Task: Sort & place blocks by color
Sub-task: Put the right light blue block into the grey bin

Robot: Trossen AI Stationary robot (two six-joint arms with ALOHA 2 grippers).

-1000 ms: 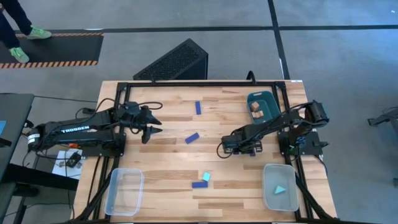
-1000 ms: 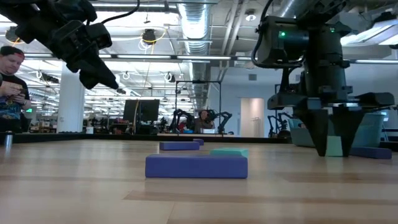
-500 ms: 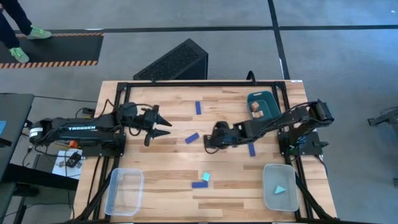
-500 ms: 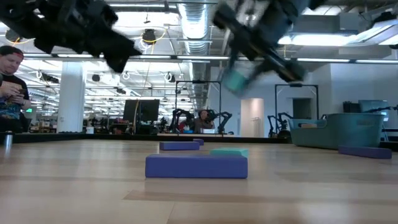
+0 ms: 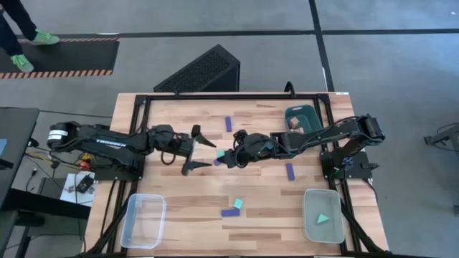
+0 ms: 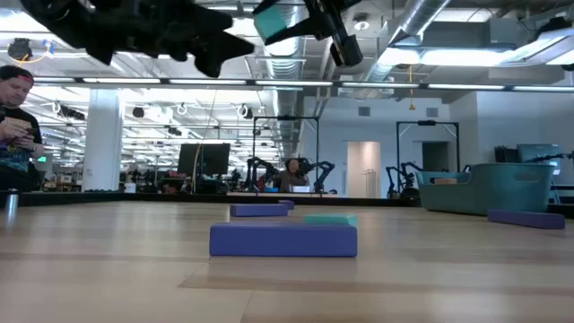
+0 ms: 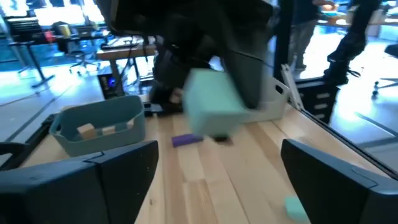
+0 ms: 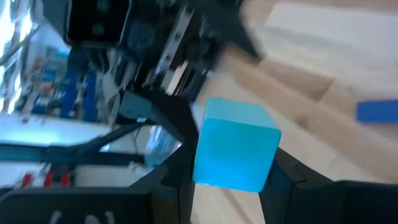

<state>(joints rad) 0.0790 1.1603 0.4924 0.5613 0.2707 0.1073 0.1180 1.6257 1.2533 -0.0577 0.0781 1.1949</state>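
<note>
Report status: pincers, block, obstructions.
Right pincer shut on light teal cube block, held above table centre. Left pincer open wide, facing it, cube not yet between its fingers. Nothing visible between them.

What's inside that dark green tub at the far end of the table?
The dark teal bin holds pale wooden blocks; at least two show above its rim. Its wall hides whatever lies lower, so I can't give a full count.
</note>
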